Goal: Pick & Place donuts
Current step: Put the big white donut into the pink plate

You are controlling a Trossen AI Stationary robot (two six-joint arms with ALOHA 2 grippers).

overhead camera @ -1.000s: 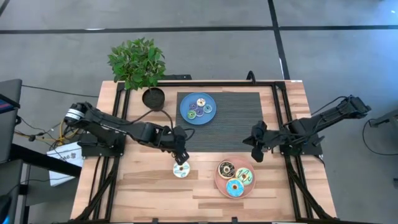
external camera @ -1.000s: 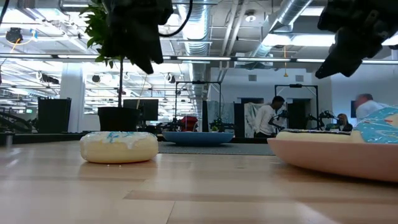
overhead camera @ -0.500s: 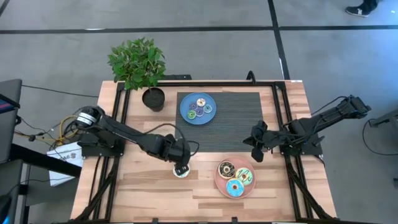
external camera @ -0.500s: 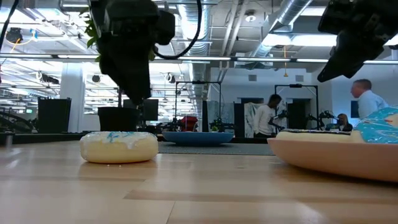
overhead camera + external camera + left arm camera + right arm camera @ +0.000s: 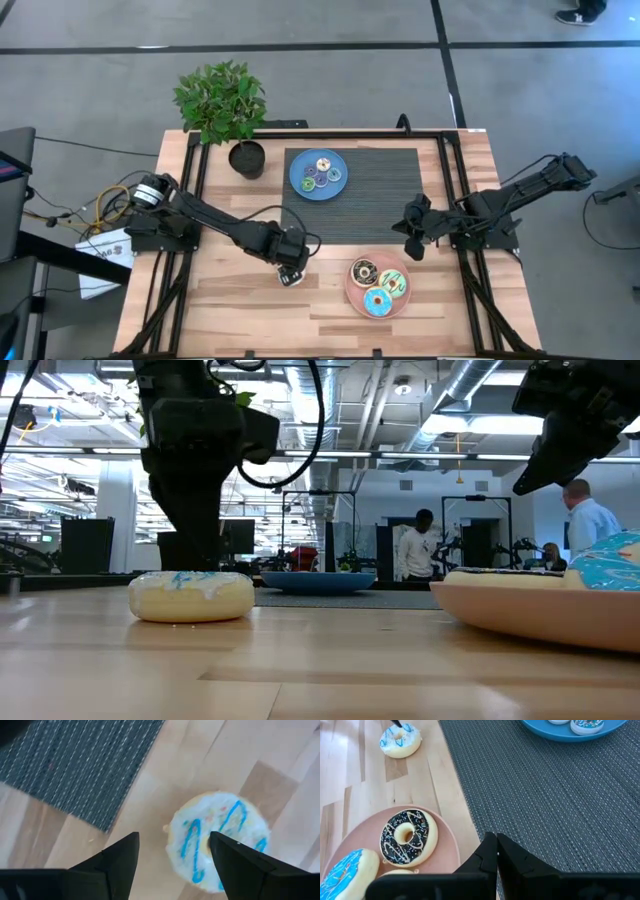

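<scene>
A cream donut with blue drizzle lies flat on the bare wood. My left gripper is open and points down over it; one finger stands over the ring's middle, the other outside its rim. My right gripper is shut and hovers over the dark mat's near right part. A pink plate carries a dark brown donut, a mint-green one and a light blue one. A blue plate on the mat holds several tiny donuts. My left gripper comes at the cream donut from above, pointing down, its fingertips level with the ring's top. I cannot tell whether they touch it. The donut lies flat on the table.
A potted plant stands at the far left corner beside the dark ribbed mat. Black frame rails run along both table sides. People stand in the room behind the table.
My left gripper has moved toward the table's near edge and down, from beside the cream donut's far side to right over it, now covering it in the high view. The donut has stayed in place.
</scene>
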